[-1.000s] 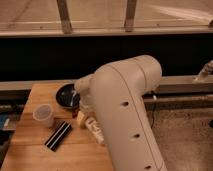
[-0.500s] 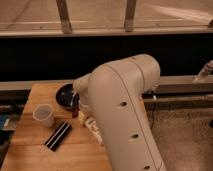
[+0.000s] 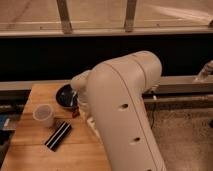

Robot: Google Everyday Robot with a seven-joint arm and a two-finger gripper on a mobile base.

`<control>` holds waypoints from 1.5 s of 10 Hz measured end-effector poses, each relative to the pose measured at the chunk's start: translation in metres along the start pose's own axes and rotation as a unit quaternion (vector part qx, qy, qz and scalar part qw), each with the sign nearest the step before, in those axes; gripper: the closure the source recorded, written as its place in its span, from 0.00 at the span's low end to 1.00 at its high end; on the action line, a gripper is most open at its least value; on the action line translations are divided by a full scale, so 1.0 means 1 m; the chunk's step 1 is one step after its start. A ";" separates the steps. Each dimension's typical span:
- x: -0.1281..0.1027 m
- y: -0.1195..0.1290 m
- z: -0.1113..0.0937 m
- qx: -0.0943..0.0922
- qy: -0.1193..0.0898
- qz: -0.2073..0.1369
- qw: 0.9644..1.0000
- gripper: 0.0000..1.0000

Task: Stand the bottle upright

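Observation:
My white arm (image 3: 125,110) fills the middle of the camera view and reaches down to the wooden table (image 3: 25,150). The gripper (image 3: 76,112) shows only as a small whitish part at the arm's left edge, just right of the black bowl (image 3: 64,95). A bit of the cream-white bottle (image 3: 89,121) peeks out low at the arm's left edge, close to the gripper. The arm hides the rest of it, so I cannot tell whether it lies or stands, or whether it is held.
A translucent white cup (image 3: 44,115) stands on the table's left part. A flat black-and-white striped block (image 3: 58,135) lies in front of it. A dark wall and a metal rail run behind the table. Grey floor lies to the right.
The arm has shifted slightly and now covers more of the cream bottle than a second ago. Cup, bowl and striped block have not moved.

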 end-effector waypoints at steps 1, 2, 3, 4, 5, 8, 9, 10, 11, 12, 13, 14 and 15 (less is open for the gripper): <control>-0.001 0.000 -0.006 0.005 -0.003 -0.002 1.000 1.00; -0.002 -0.002 -0.013 0.010 -0.007 -0.003 1.000 1.00; -0.002 -0.004 -0.023 0.018 -0.014 -0.003 1.000 1.00; -0.003 -0.006 -0.035 0.024 -0.023 -0.001 0.999 1.00; -0.002 -0.010 -0.045 0.032 -0.031 0.000 0.999 1.00; -0.004 -0.020 -0.074 0.053 -0.053 0.006 0.997 1.00; -0.008 -0.022 -0.081 0.059 -0.059 0.006 0.996 1.00; -0.010 -0.023 -0.088 0.062 -0.067 0.007 0.996 1.00; -0.012 -0.027 -0.097 0.065 -0.079 0.009 0.995 1.00; -0.013 -0.031 -0.104 0.068 -0.089 0.011 0.994 1.00; -0.017 -0.032 -0.109 0.070 -0.098 0.011 0.993 1.00; -0.020 -0.032 -0.113 0.072 -0.103 0.009 0.992 1.00; -0.022 -0.034 -0.116 0.074 -0.105 0.010 0.992 1.00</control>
